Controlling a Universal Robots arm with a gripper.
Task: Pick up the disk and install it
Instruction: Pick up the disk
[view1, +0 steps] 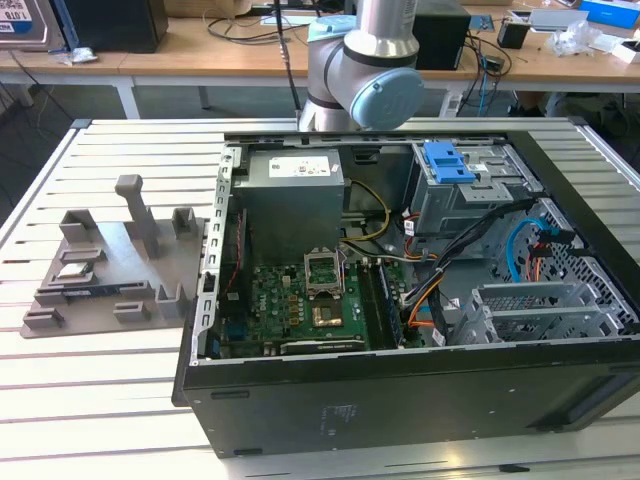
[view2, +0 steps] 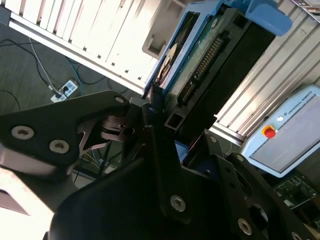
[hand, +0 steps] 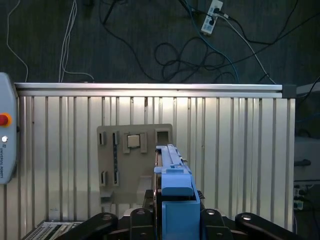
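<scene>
One thing matters right now, folks: the disk (hand: 172, 167) is up in the air, in the gripper (hand: 176, 220), with the jaws pinching it from both sides at its near end. In the second wrist view the disk (view2: 210, 55) shows its green circuit-board side. A black finger (view2: 156, 145) of the gripper (view2: 167, 127) is clamped against the blue frame.

It hangs well clear of the slatted surface (hand: 240, 150), with the grey fixture (hand: 131, 150) lying beyond it.

Orientation call: the long axis runs straight out from the jaws, away from the wrist, and the blue end tab (hand: 176, 182) leads at the far end. The first wrist view catches it edge-on, so it is a thin blade rather than a flat plate.

By my read the step in hand is the carry towards the open computer case (view1: 400, 400). Doing it well means a firm, square pinch, since the hold is at one end and the far end could sag or swing. I'd want that long axis lined up with the drive cage (view1: 470, 200) before any push, so it enters without scraping. The loose cables (view1: 450, 255) by the cage look like the snag risk, and a slow, straight line seems safest.
</scene>
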